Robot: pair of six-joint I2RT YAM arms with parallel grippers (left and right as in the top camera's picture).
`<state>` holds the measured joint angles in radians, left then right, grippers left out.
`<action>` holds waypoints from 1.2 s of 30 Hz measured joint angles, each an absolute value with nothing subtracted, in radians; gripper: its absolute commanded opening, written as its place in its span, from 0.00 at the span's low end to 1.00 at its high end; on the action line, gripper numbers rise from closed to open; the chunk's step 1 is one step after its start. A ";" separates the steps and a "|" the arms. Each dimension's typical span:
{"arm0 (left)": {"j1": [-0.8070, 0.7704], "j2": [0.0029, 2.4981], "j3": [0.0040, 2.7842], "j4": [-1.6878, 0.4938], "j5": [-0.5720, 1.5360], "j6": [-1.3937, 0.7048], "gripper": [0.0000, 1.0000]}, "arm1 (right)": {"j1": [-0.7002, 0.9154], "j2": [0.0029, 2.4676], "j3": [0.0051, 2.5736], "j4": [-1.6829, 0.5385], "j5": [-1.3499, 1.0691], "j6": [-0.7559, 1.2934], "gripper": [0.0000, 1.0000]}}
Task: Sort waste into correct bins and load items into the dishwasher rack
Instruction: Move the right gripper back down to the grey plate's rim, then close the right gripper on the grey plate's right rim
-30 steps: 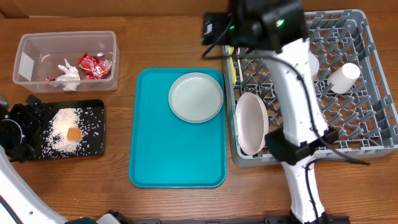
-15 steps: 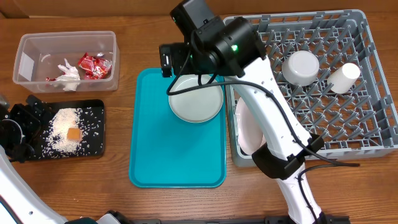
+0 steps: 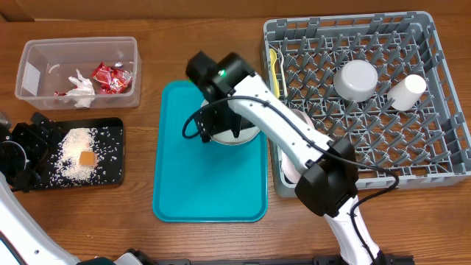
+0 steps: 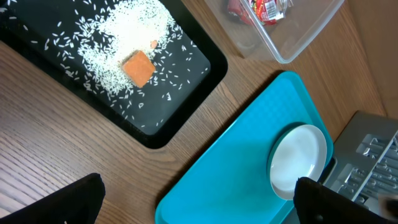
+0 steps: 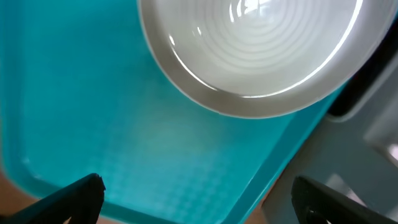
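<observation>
One grey plate [image 5: 255, 50] lies beneath the spread right end effector [image 5: 196, 202].

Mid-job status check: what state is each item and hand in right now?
Grey plate: flat on the teal tray, not yet racked.
White plate: on edge in the rack.
Bowl: upside down in the rack.
Cup: lying tilted in the rack.
Tub: holds wrapper and napkin.
Black tray: holds rice and orange cube.
Left hand: open, empty.
Right hand: open, above the grey plate.

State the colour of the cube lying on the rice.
The cube is orange, clearest in the left wrist view.
</observation>
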<state>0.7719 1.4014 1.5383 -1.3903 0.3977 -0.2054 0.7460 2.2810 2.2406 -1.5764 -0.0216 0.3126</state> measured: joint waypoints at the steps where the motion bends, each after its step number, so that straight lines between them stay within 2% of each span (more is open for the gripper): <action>1: 0.772 1.401 1.538 -1.390 0.398 -0.205 1.00 | 0.746 2.281 2.211 -1.557 -0.019 0.304 1.00; 10: 0.772 1.401 1.538 -1.391 0.398 -0.205 1.00 | 0.746 2.281 2.099 -1.409 -0.026 0.321 0.97; 15: 0.772 1.401 1.538 -1.391 0.398 -0.205 1.00 | 0.746 2.281 2.099 -1.418 0.018 0.518 0.96; 19: 0.772 1.401 1.538 -1.390 0.398 -0.205 1.00 | 0.749 2.281 2.099 -1.508 0.100 0.693 0.96; 24: 0.772 1.401 1.538 -1.391 0.398 -0.205 1.00 | 0.768 2.237 2.100 -1.591 0.201 0.910 1.00; 32: 0.772 1.401 1.538 -1.391 0.398 -0.205 1.00 | 0.800 2.111 2.107 -1.502 0.163 1.106 1.00; 36: 0.772 1.401 1.538 -1.391 0.398 -0.205 1.00 | 0.799 2.111 2.083 -1.495 0.144 1.272 1.00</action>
